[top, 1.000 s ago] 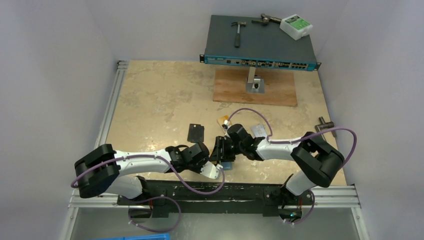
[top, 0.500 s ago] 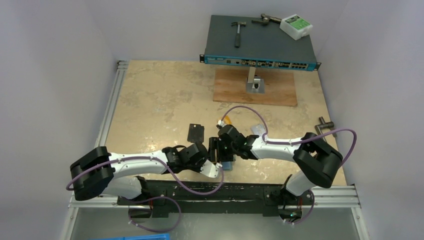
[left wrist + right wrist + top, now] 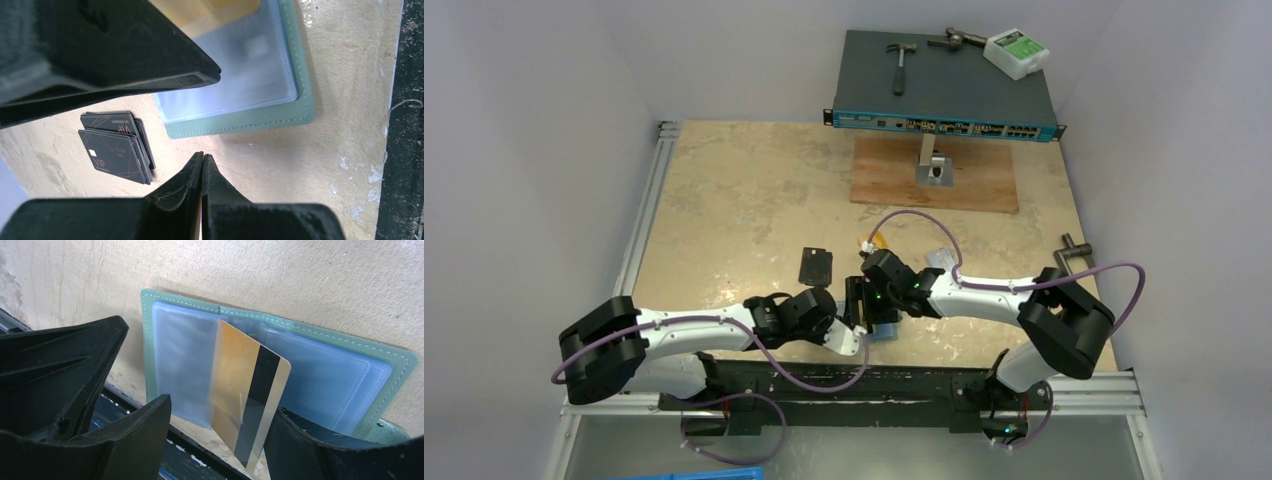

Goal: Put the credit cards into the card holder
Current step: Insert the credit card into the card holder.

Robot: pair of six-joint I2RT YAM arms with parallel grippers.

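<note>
Hovering over open card holder (image 3: 350, 347): my right hand (image 3: 220, 412), released, gold card (image 3: 235, 375) lying across it; my left hand (image 3: 202, 160), clenched, empty.

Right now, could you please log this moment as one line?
left gripper shut, beside wallet | right gripper open over wallet | gold card lying on open wallet

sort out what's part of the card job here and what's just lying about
Part of the job:
- card holder, lying open
- gold card, resting on its pockets
- silver card, on the table

Just lying about:
- network switch
- hammer
- white box
- wooden board
</note>
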